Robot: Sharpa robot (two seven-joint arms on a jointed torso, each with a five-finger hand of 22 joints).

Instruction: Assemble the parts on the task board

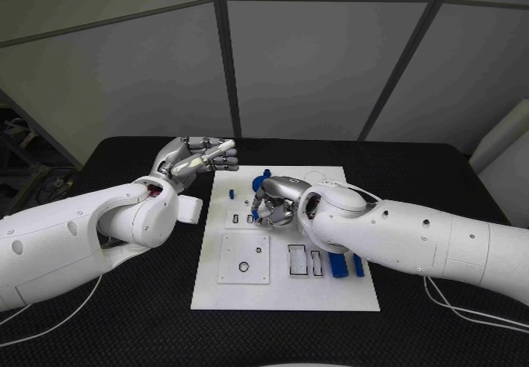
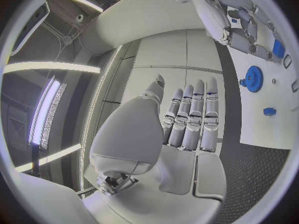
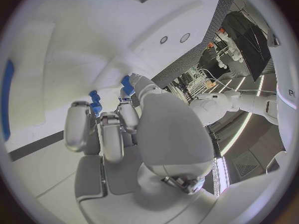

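I keep my right hand (image 1: 276, 205) low over the middle of the task board (image 1: 286, 294), fingers (image 3: 127, 84) pinching a small blue part (image 3: 94, 98) apparently for seating, while my left hand (image 1: 199, 159) waits raised off the board's far-left corner, fingers straight, together, empty.

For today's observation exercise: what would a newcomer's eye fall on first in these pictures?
First, the right hand, bent down over the middle of the white task board, its fingers beside small blue parts. Next, the left hand, raised off the board's far left corner, holding nothing.
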